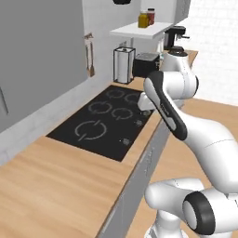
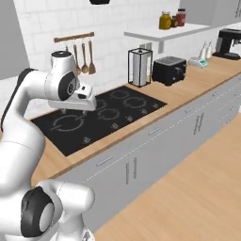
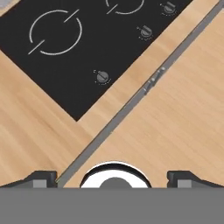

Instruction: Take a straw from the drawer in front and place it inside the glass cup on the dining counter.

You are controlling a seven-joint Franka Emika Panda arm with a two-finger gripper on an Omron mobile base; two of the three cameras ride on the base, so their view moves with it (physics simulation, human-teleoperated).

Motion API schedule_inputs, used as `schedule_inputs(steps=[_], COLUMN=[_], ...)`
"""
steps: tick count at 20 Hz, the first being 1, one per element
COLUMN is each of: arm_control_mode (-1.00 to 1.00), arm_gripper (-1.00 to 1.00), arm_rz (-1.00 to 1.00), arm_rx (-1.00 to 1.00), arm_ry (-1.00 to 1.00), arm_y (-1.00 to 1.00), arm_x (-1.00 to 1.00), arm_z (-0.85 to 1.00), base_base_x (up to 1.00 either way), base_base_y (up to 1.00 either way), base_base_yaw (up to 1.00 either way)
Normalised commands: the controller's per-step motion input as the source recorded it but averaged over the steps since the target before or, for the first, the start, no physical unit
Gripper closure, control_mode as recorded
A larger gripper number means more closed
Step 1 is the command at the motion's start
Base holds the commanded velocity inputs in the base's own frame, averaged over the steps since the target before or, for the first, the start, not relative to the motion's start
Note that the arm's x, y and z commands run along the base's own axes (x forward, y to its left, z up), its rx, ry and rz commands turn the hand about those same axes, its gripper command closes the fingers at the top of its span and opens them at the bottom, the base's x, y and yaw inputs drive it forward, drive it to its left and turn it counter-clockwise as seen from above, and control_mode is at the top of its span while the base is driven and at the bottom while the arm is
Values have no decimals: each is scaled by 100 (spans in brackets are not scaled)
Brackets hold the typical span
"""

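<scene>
Hovering over the front edge of the wooden worktop (image 1: 56,186), my gripper (image 3: 113,177) has its fingertips (image 3: 41,177) spread wide, holding nothing. One black cooktop (image 2: 101,115) lies beneath, with five knobs along its front edge, beside one closed drawer front (image 2: 106,161).

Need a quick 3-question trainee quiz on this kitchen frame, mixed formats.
1. True or false: the claw hangs over the cooktop edge of the worktop, fingertips spread wide apart.
2. Multiple choice: what stands directly left of the black toaster in the right base view? A) coffee machine B) paper towel holder C) fruit bowl
3. Fill in: the jars sit on a white ____.

Key: 1 true. 2 B, the paper towel holder. 3 shelf.
</scene>
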Motion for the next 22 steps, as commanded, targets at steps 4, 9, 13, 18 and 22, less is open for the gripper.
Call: schedule_inputs(steps=[4,9,13,18,22], arm_control_mode=[100,100,100,100,100], arm_gripper=[-100,-100,-100,-100,-100], arm_rz=[0,0,0,0,0], arm_rx=[0,0,0,0,0], arm_ry=[0,0,0,0,0], arm_y=[0,0,0,0,0], arm_x=[0,0,0,0,0], arm_z=[0,0,0,0,0], base_base_x=[-1,-13,-15,-3,-12], base_base_y=[67,36,32,32,28], base_base_yaw=[-29,-22,-11,-5,-1])
